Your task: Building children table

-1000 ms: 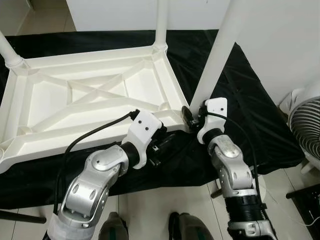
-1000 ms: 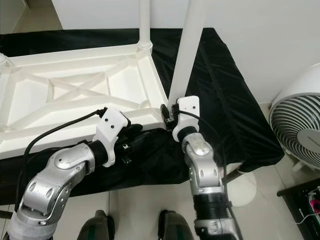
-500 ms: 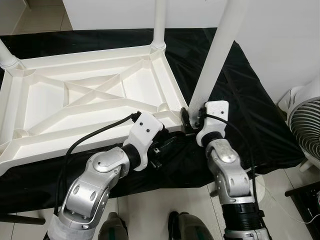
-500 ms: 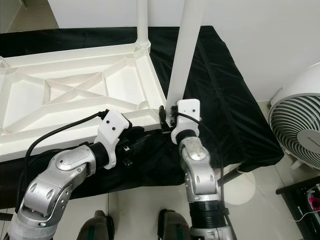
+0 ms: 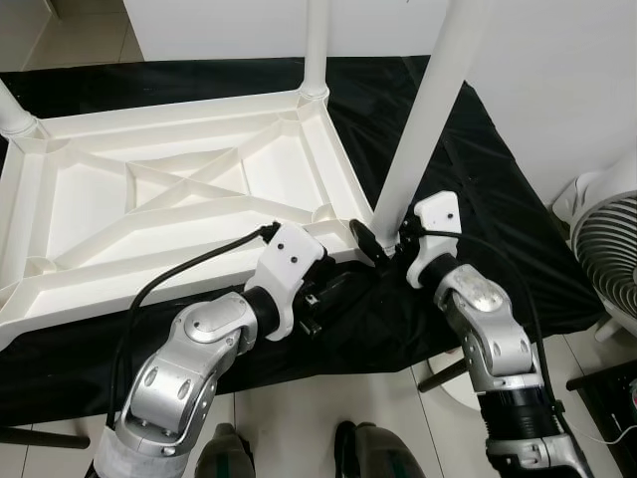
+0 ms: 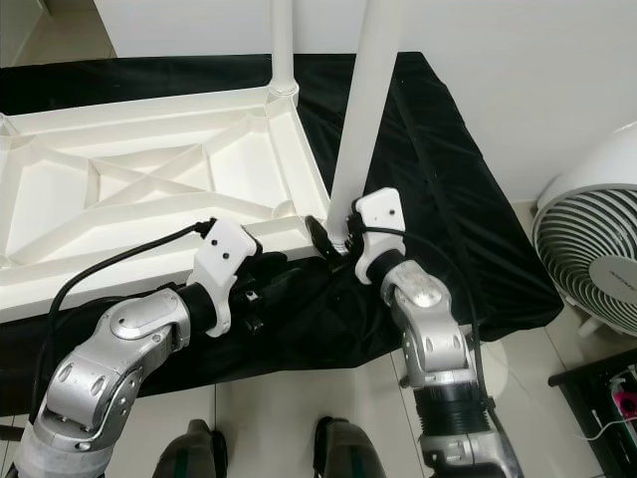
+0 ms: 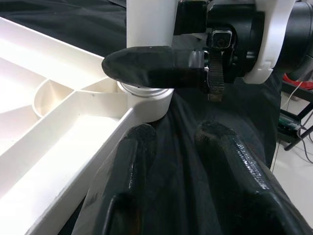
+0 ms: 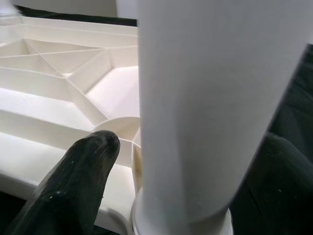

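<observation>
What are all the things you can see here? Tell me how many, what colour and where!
Upside-down table top: one, white, lying on the black cloth.
Table legs: three, white, standing up from corners; the near-right leg is between open fingers at its base.
Cloth: one, black, under the table top.
Fan: one, white, on the floor at right.
Right end effector: black fingers open around the near-right leg.
Left end effector: black fingers, over the cloth beside that corner.
</observation>
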